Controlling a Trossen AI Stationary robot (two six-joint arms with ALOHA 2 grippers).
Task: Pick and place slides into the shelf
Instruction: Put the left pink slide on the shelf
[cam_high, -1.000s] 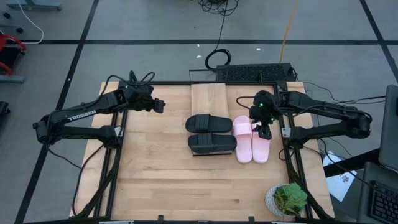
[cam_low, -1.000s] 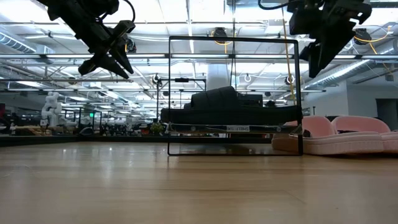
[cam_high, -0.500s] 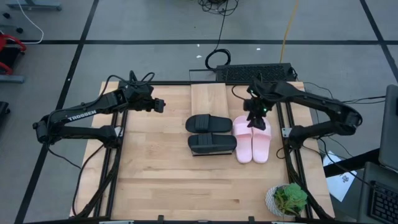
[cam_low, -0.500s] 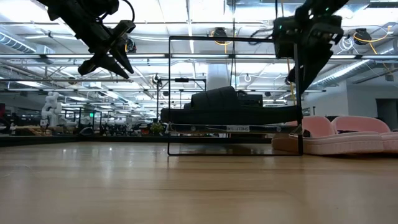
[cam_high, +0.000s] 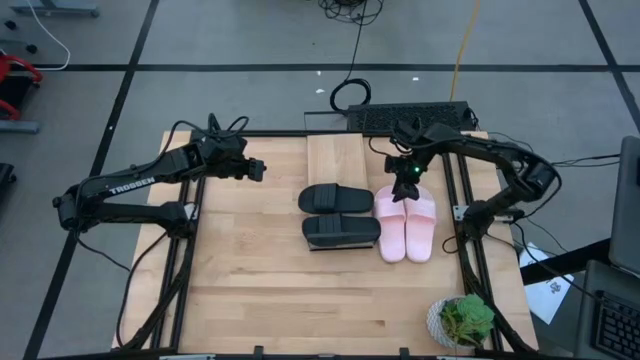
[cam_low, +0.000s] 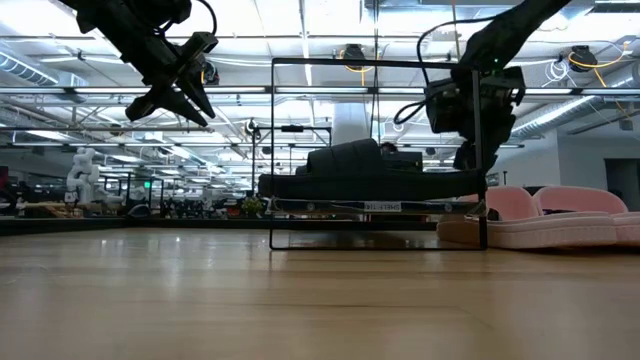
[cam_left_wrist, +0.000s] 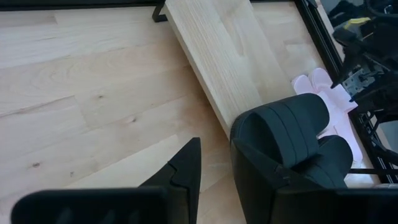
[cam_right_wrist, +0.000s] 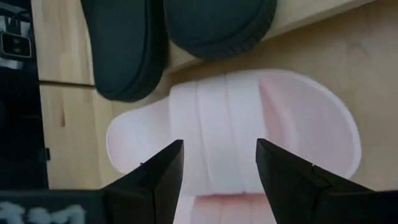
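Two black slides (cam_high: 338, 215) lie side by side across the shelf (cam_high: 335, 155), a light board in a thin dark frame (cam_low: 272, 150); in the low view they sit raised on it (cam_low: 350, 165). The pink pair (cam_high: 405, 225) rests sole-down on the table just right of the shelf (cam_low: 545, 215). My right gripper (cam_high: 405, 183) hovers open above the far end of the left pink slide (cam_right_wrist: 230, 124), touching nothing. My left gripper (cam_high: 256, 170) waits open, high over the table left of the shelf (cam_low: 175, 100).
A potted plant (cam_high: 462, 320) stands at the table's near right corner. A dark keyboard-like unit (cam_high: 405, 118) and cables lie beyond the far edge. Dark rails (cam_high: 455, 215) run along both table sides. Bare tabletop (cam_high: 300, 300) spreads across the near half.
My right gripper has moved down and toward the table's left and far side, from above the pink pair to above the far end of the left pink slide, turning as it went. The slides have stayed where they were.
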